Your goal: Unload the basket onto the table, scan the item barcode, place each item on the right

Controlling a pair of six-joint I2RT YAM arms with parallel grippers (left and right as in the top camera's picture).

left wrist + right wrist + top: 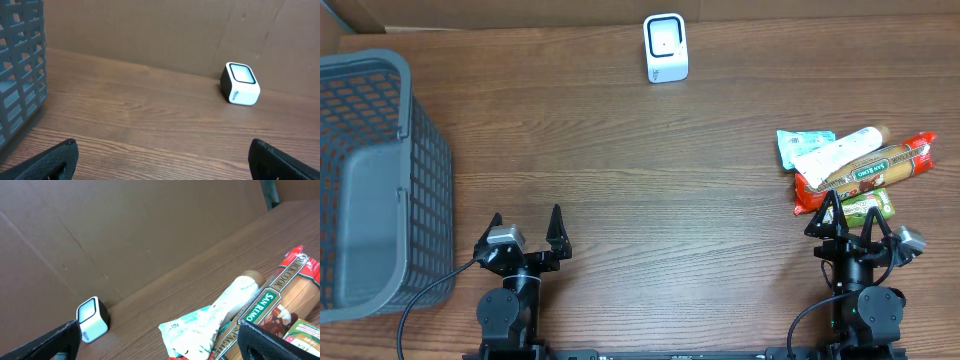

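Note:
A white barcode scanner (666, 48) stands at the far middle of the table; it shows in the left wrist view (240, 83) and the right wrist view (92, 319). A pile of packaged items (855, 170) lies at the right: a teal-and-white pouch (215, 317), a spaghetti pack (280, 307), red and green packets. My right gripper (851, 222) is open just in front of the pile, touching nothing. My left gripper (527, 228) is open over bare wood at the near left, nothing between its fingers.
A grey mesh basket (370, 180) stands at the left edge, its wall in the left wrist view (20, 70). A cardboard wall (150, 30) runs along the back of the table.

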